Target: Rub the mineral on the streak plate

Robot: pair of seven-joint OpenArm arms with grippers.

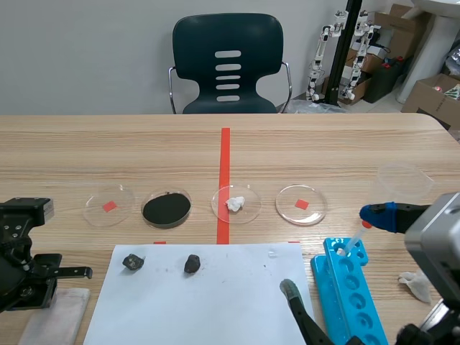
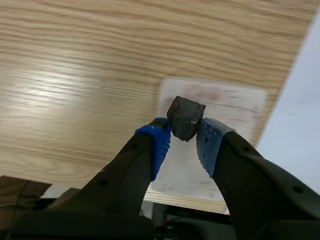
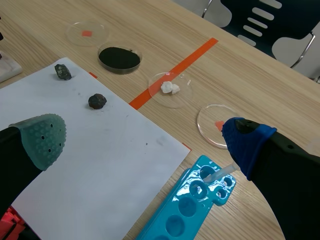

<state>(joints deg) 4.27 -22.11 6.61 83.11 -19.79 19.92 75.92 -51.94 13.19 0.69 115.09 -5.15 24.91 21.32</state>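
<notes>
Left gripper clamped on a dark mineral, blue pads pinching it from both sides, held over the whitish streak plate (contact with plate can't be told). Plate sits near the table's front edge, just beside the white paper. Right gripper wide open, holding nothing, above the paper and blue tray. Two more dark rocks lie on the paper.

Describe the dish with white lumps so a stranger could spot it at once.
On the table, follow the red tape line away from the robot to the clear dish resting on it. One neighbour holds black powder, the other shows only a red square; this one holds white lumps.
</notes>
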